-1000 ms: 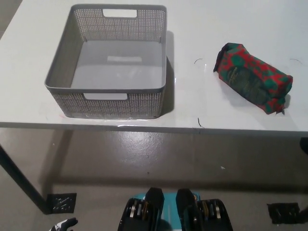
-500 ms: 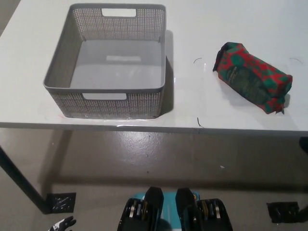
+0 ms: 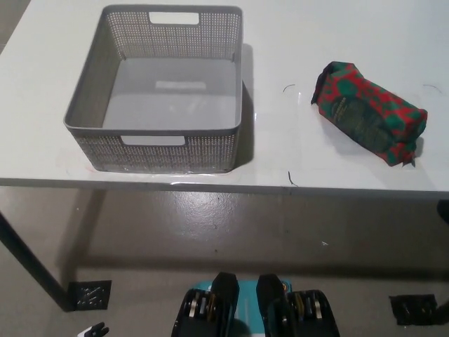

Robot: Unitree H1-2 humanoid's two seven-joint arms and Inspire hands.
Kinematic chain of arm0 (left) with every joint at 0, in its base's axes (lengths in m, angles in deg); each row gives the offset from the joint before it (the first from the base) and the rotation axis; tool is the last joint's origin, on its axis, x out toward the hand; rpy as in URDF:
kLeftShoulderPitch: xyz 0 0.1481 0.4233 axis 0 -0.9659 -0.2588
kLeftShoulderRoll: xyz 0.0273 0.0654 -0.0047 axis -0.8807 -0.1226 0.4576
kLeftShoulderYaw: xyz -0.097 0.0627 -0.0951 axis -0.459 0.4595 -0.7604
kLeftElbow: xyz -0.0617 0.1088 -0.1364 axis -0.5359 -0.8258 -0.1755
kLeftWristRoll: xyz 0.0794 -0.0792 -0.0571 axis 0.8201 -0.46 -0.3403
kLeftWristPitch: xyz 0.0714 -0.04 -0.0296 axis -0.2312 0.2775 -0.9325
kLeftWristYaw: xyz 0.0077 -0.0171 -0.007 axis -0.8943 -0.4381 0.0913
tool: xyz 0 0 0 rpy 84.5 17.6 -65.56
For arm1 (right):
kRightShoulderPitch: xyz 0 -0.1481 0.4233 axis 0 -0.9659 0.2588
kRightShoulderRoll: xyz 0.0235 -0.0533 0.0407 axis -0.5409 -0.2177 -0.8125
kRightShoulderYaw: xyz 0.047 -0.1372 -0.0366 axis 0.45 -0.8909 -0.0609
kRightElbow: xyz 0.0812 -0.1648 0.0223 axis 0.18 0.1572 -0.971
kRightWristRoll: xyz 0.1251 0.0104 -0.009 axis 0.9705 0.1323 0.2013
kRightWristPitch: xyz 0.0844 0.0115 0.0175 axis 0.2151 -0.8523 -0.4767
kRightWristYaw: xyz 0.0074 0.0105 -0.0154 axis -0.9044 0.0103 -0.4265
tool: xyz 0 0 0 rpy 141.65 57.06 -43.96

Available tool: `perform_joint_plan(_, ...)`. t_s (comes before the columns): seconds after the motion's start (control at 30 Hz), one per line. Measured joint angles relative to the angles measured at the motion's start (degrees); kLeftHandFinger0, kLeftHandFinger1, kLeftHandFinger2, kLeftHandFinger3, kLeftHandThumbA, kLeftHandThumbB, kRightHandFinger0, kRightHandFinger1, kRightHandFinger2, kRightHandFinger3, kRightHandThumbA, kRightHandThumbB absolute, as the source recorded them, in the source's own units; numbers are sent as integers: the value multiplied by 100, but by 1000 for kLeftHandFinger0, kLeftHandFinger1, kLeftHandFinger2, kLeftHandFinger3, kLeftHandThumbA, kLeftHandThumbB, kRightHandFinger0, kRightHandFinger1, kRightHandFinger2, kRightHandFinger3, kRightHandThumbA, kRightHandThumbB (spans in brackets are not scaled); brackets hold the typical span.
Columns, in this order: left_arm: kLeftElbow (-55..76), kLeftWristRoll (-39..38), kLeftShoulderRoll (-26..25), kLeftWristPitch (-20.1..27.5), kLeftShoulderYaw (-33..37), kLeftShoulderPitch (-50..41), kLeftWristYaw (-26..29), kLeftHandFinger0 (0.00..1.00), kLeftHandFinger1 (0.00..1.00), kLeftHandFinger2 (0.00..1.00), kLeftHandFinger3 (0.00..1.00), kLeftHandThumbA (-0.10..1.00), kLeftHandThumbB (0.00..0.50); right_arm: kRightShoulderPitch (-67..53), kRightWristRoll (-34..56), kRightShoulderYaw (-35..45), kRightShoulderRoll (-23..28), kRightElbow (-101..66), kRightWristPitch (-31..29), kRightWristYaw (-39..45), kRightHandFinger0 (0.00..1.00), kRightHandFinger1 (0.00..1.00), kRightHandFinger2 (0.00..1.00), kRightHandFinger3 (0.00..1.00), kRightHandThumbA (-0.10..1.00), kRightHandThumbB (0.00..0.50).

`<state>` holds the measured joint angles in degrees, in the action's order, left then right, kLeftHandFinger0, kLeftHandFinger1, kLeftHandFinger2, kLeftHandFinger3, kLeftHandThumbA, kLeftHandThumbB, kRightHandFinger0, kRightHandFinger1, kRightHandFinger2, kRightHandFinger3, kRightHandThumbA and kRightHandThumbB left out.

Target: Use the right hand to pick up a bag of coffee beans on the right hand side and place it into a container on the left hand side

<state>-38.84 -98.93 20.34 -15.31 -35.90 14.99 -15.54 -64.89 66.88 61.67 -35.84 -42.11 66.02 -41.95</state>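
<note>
The bag of coffee beans (image 3: 369, 114), wrapped in red and green, lies on its side on the right part of the white table (image 3: 295, 158). The grey perforated container (image 3: 163, 90), with cut-out handles, stands empty on the left part. No hand is near either one. Only the tip of my white left hand (image 3: 93, 330) shows at the bottom left edge, below table level. A black sliver of something fixed sits at the right edge, just under the table's front edge.
The table's front edge runs across the middle of the picture, with grey floor below it. A dark table leg (image 3: 28, 263) slants at the lower left, and black foot plates (image 3: 90, 295) lie on the floor.
My left hand has shifted slightly at the bottom left edge, so that only its tip shows. The bag and the container have not moved.
</note>
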Motion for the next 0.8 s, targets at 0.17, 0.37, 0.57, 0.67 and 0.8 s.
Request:
perform_joint_plan(0.17,19,-1,0,-7,2,6,-1,1000,645,789,754,752,484,477,245,39,539,-93,483,141,1000,1000,1000,1000,590,363)
perform_joint_plan(0.37,44,3,-1,-16,10,45,-1,1000,658,801,752,756,491,1629,572,-209,1536,179,1188,547,1000,1000,1000,1000,625,422)
perform_joint_plan(0.57,65,10,-22,-22,21,111,-6,1000,639,797,745,779,493,2770,723,-828,1901,1047,1513,993,1000,1000,1000,1000,731,448)
perform_joint_plan(0.67,67,12,-32,-22,25,128,-7,1000,648,803,746,802,500,3178,726,-1133,1902,1478,1576,1176,1000,1000,1000,1000,784,452)
perform_joint_plan(0.8,66,16,-37,-25,31,167,-11,1000,653,809,741,808,498,3776,689,-1645,1902,1933,1724,1461,1000,1000,1000,1000,754,424)
